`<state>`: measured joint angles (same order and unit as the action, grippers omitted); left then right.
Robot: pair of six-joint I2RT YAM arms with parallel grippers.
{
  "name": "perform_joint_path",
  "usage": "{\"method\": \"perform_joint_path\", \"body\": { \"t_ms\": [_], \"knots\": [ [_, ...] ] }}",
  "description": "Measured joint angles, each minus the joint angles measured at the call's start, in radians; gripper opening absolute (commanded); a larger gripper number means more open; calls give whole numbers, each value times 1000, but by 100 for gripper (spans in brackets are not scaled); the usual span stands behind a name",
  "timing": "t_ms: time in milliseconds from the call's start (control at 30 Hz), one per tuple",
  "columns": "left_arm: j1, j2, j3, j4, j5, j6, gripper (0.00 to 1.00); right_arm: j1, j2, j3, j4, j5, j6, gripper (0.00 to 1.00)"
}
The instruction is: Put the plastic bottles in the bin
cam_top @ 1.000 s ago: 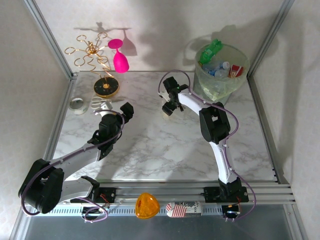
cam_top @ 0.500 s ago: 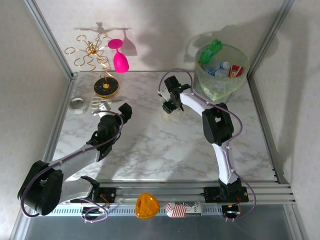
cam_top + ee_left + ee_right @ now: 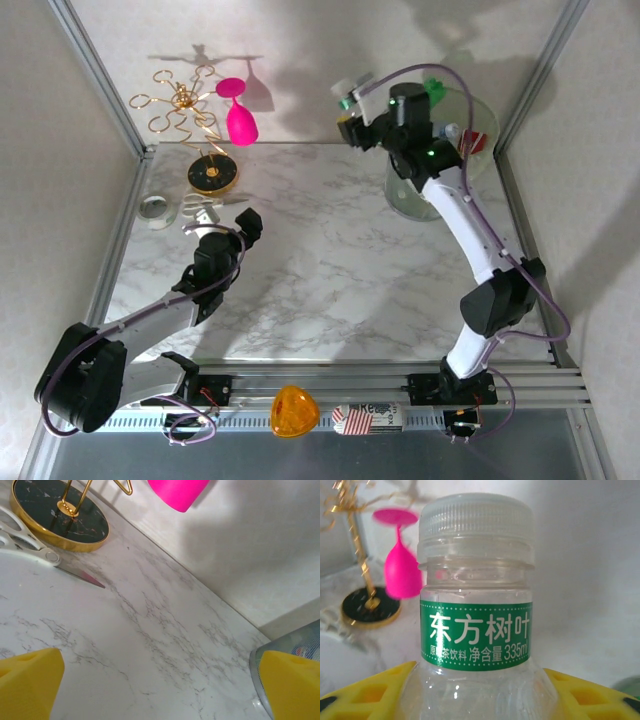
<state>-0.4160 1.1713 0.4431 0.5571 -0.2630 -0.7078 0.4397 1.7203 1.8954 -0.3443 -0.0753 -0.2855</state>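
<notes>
One clear green-labelled bottle (image 3: 475, 630), clamped in the right gripper (image 3: 352, 110) with its cap pointing up above the fingertips, hangs just left of the bin (image 3: 402, 195). The mouth lies to its right. Left gripper (image 3: 250, 222) is spread wide, well apart.

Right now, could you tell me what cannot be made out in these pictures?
Bottle: right wrist view, body below the green label cut off by the bottom edge.
Bin: top view, right arm crosses it, hiding some contents.
Scissors: left wrist view, handles cut by left edge.
</notes>
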Motion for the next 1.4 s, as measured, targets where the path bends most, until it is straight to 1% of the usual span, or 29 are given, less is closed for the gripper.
{"method": "perform_joint_path", "body": {
  "t_ms": [200, 367, 533, 733, 933, 1067, 1267, 1400],
  "knots": [
    [2, -4, -18, 3, 0, 0, 100, -97, 2, 16, 77, 66, 77, 48],
    [8, -43, -22, 4, -3, 1, 100, -157, 42, 24, 117, 136, 136, 48],
    [15, -84, -39, 5, -19, 1, 100, -233, 91, 21, 124, 159, 225, 48],
    [21, -109, -42, -5, -25, 5, 100, -324, 84, -16, 137, 175, 297, 49],
    [22, -110, -44, -5, -26, 5, 100, -367, 44, -20, 153, 236, 289, 49],
    [22, -106, -44, -4, -25, 4, 100, -386, 35, -20, 176, 300, 246, 50],
    [22, -103, -44, -8, -23, 4, 100, -389, 35, -24, 176, 401, 167, 52],
    [22, -111, -44, -12, -23, 4, 100, -386, 31, -50, 186, 415, 135, 52]
  ]
}}
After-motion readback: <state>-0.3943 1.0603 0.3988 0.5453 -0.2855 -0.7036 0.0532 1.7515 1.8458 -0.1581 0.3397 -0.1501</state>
